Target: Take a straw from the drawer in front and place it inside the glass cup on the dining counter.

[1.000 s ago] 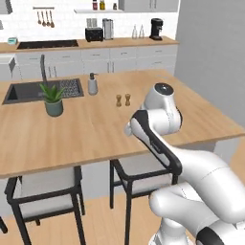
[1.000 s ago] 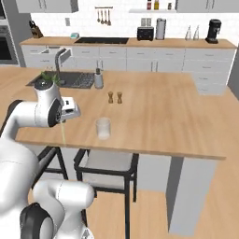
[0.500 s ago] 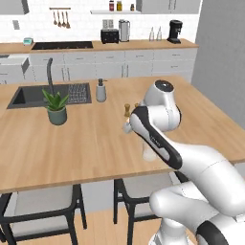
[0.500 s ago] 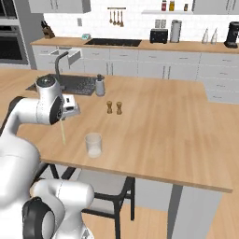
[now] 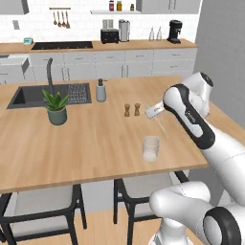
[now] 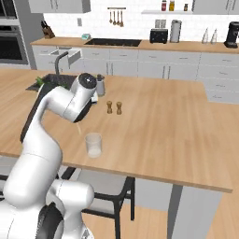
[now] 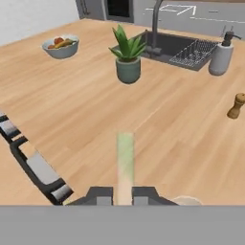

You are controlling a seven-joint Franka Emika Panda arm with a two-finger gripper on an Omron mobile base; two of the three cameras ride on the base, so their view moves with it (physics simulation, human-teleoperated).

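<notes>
My gripper (image 5: 157,115) hangs over the dining counter (image 5: 95,143), shut on the straw (image 5: 162,128). The straw is a thin pale stick slanting down from the fingers, and its lower end is up and to the right of the glass cup (image 5: 150,148). The clear cup stands upright near the counter's front edge (image 6: 93,144). In the hand view the straw (image 7: 125,160) runs forward from between the fingertips of the gripper (image 7: 121,195), and the cup's rim (image 7: 184,200) peeks in at the bottom right. The drawer is open at the back counter, on the left.
Two brown shakers (image 5: 132,109) stand behind the cup. A grey pump bottle (image 5: 101,91), a potted plant (image 5: 56,107) and the dark sink (image 5: 33,95) lie to the left. A fruit bowl (image 7: 61,47) sits far off. Chairs (image 5: 43,206) stand under the front edge.
The base has driven, so the whole scene shifted. My arm has swung right in the left base view and uncovered the cup, with the straw still held.
</notes>
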